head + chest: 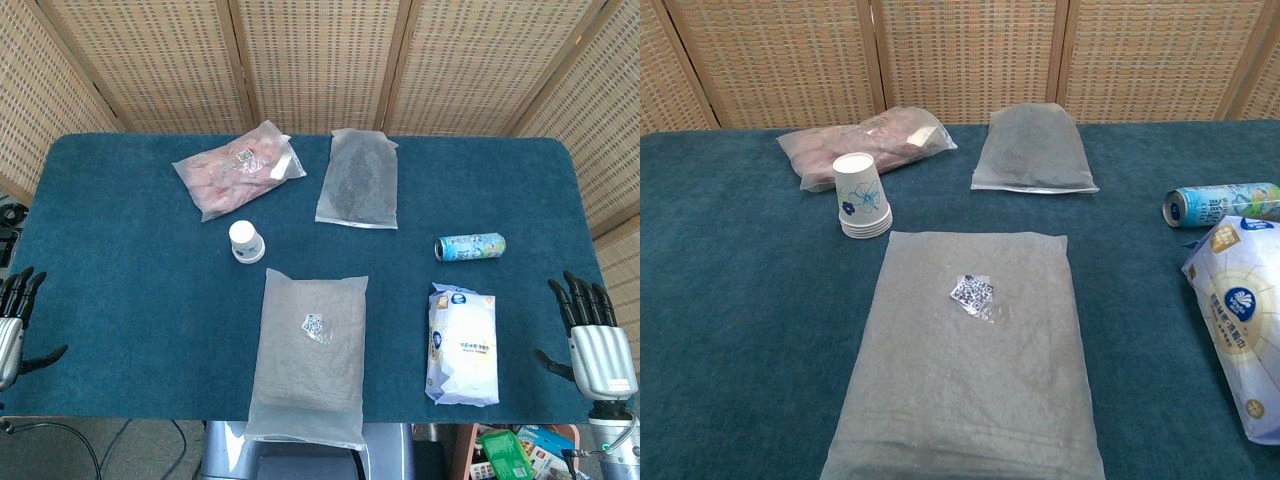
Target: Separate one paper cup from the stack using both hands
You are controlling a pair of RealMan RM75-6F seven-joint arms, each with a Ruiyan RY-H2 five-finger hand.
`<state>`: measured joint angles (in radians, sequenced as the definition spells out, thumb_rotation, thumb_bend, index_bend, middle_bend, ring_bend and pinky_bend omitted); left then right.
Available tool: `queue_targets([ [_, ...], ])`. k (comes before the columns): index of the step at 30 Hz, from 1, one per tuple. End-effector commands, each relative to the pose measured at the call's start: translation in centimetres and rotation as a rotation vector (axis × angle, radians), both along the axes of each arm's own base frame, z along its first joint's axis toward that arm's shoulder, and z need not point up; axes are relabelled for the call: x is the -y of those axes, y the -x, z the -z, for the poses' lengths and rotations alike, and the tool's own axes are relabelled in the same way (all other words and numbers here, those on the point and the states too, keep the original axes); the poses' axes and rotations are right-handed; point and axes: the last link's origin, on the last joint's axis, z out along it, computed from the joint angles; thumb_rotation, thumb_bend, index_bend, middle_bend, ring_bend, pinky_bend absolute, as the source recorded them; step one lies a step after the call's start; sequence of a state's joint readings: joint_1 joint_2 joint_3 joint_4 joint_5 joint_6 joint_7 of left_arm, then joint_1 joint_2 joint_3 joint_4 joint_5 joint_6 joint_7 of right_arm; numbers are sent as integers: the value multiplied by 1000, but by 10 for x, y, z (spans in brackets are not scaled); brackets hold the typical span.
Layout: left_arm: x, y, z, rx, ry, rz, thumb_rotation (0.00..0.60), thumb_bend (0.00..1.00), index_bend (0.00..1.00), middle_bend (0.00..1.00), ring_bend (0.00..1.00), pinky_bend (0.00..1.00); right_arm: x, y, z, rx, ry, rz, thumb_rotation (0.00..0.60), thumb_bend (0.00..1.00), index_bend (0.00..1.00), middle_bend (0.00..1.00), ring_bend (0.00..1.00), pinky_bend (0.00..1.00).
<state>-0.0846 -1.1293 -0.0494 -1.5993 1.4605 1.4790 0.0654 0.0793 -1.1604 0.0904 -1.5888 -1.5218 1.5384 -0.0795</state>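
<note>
Nothing started yet, I judge: left hand [14, 320] at table's near-left edge, fingers spread, empty; paper cup stack [862, 196] sits upside down, far-left of centre, nr pink bag [238, 168]; big grey pouch [970, 350] near-centre; right hand [596, 335] near-right, fingers apart, prob. empty; next both reach in; open cloth around stack.
</note>
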Motion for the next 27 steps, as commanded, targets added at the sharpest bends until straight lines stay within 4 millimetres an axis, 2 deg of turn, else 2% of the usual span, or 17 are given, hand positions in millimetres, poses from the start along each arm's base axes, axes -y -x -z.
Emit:
queue_targets([
  [1, 0, 0, 0, 0, 1, -1, 600, 151, 0, 0, 0, 0, 0, 0, 0, 0, -1, 0, 600, 0, 0, 0, 0, 0],
  [7, -7, -3, -1, 8, 2, 20, 600, 154, 0, 0, 0, 0, -1, -1, -1, 7, 2, -5, 600, 0, 0, 0, 0, 0],
  [14, -54, -21, -5, -16, 30, 148, 600, 160, 0, 0, 0, 0, 2, -1, -5, 7, 10, 1, 600, 0, 0, 0, 0, 0],
  [15, -65, -26, -5, -30, 39, 175, 600, 160, 0, 0, 0, 0, 2, -1, -5, 7, 10, 3, 600, 0, 0, 0, 0, 0],
  [17, -105, -50, 0, -65, 84, 289, 600, 160, 0, 0, 0, 10, 6, 2, -5, 1, 11, 19, 600, 0, 0, 0, 0, 0],
  [21, -154, -79, 18, -84, 169, 387, 600, 161, 0, 0, 0, 77, 12, 8, -5, -4, 14, 46, 600, 0, 0, 0, 0, 0],
  [27, -195, -106, 46, -76, 233, 413, 600, 160, 0, 70, 76, 145, 17, 12, -5, -14, 13, 68, 600, 0, 0, 0, 0, 0],
])
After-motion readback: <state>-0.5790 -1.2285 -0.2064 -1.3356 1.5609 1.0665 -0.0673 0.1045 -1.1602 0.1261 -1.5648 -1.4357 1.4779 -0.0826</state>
